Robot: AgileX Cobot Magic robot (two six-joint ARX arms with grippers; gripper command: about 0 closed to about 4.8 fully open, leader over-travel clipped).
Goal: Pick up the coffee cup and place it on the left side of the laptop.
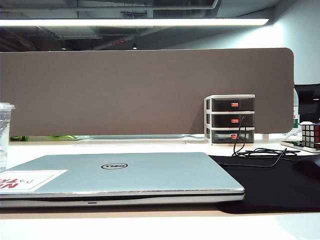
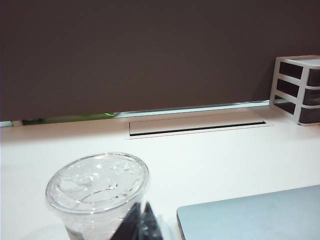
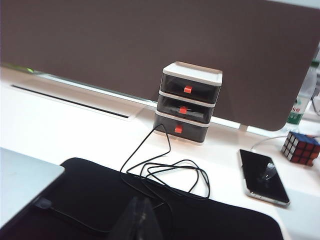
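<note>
The coffee cup [image 1: 5, 135], clear plastic with a clear lid, stands upright on the white desk just left of the closed silver laptop [image 1: 125, 172]. In the left wrist view the coffee cup [image 2: 97, 182] is close below the camera, with the laptop [image 2: 255, 215] corner beside it. My left gripper [image 2: 141, 214] is shut, its dark fingertips pressed together in front of the cup's side with nothing between them. My right gripper [image 3: 142, 215] is shut too, hanging over the black mat [image 3: 90, 195] beside the laptop [image 3: 20, 180]. Neither gripper shows in the exterior view.
A brown partition [image 1: 145, 90] closes off the back of the desk. A three-drawer unit [image 1: 230, 119] stands at the back right, with a black cable [image 3: 170, 175] trailing onto the mat. A phone [image 3: 262, 176] and a Rubik's cube [image 3: 300, 147] lie at the far right. A cable slot [image 2: 195, 127] is set in the desk.
</note>
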